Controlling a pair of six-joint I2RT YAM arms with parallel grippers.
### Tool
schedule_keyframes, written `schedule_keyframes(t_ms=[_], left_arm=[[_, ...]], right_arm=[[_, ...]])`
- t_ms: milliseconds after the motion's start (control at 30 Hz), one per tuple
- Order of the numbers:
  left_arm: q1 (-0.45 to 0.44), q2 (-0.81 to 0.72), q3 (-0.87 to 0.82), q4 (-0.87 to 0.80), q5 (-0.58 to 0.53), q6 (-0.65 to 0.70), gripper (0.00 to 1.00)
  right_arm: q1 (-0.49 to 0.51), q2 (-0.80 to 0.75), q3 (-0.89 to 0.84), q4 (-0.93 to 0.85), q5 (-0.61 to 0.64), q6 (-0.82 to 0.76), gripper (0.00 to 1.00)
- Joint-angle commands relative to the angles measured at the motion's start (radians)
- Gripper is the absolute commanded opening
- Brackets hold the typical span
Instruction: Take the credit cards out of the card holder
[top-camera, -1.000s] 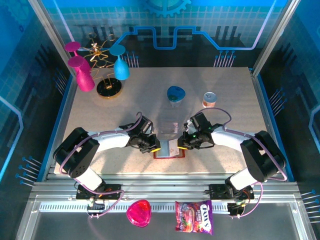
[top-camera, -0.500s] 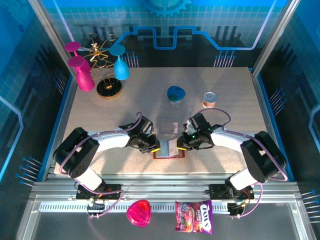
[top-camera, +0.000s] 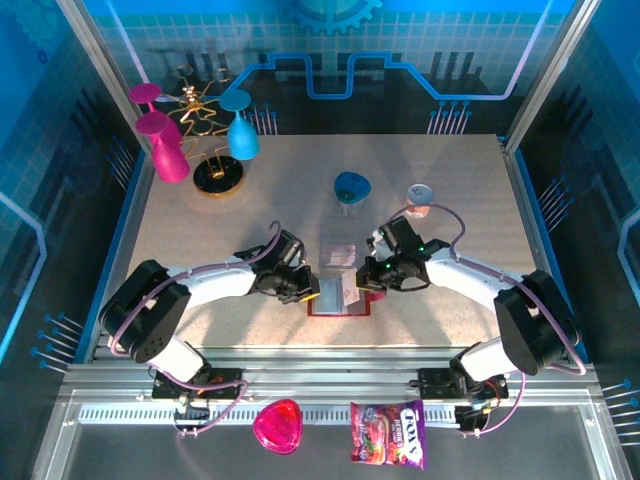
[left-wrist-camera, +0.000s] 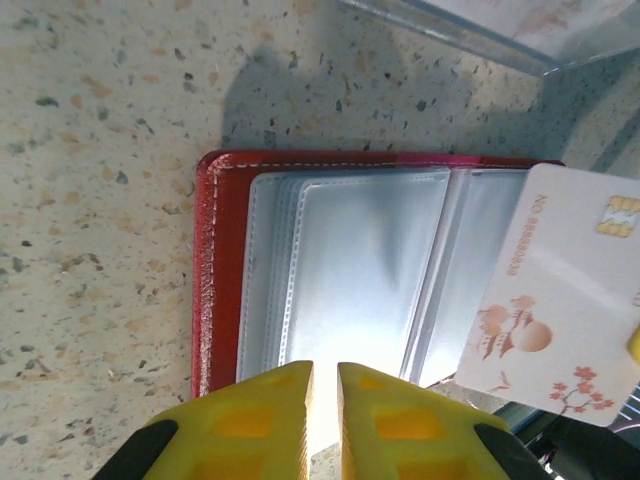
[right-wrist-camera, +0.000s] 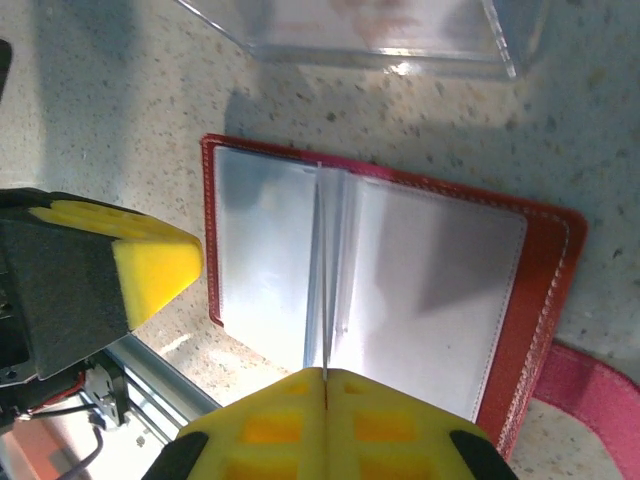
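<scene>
Right pincer (right-wrist-camera: 325, 382) was clenched on one pale pinkish-white card (left-wrist-camera: 555, 300), seen edge-on as a thin line between its pads; the card hung tilted over the right half of the card holder (left-wrist-camera: 215, 270), its long axis roughly along the holder's spine, and looked free of its sleeve.

The holder lay open and flat near the table's near edge, about midway between the left and right edges, its long axis running left to right; the clear sleeves in view looked empty, though more may have been hidden behind them.

Left pincer (left-wrist-camera: 323, 372) sat on the holder's left half with its jaws almost together, and by my reading it was gripping nothing.

A clear tray (top-camera: 342, 250) stood just past the holder's far edge, so the right arm was the nearer one for carrying the card away.

Count: one holder, one card in the grip, one tray; what lay in the tray was too blurred to number.
</scene>
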Motion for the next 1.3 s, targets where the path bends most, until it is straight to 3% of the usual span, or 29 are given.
schedule_keyframes(t_ms=[0, 500, 667, 900, 1267], left_arm=[[0.013, -0.05, -0.028, -0.022, -0.029, 0.002, 0.14], [0.052, -0.121, -0.089, -0.004, -0.032, -0.009, 0.14], [0.057, -0.136, -0.094, 0.0, -0.038, -0.01, 0.15], [0.064, -0.149, -0.095, -0.009, -0.038, -0.004, 0.15], [0.072, -0.188, -0.117, -0.019, -0.047, -0.01, 0.15]], right_arm=[[0.002, -0.012, 0.068, -0.125, 0.036, -0.124, 0.0], [0.015, 0.239, 0.544, -0.529, 0.094, -0.916, 0.0], [0.016, 0.349, 0.69, -0.652, 0.123, -1.116, 0.0], [0.03, 0.449, 0.83, -0.738, 0.177, -1.333, 0.0], [0.04, 0.595, 1.052, -0.861, 0.258, -1.452, 0.0]])
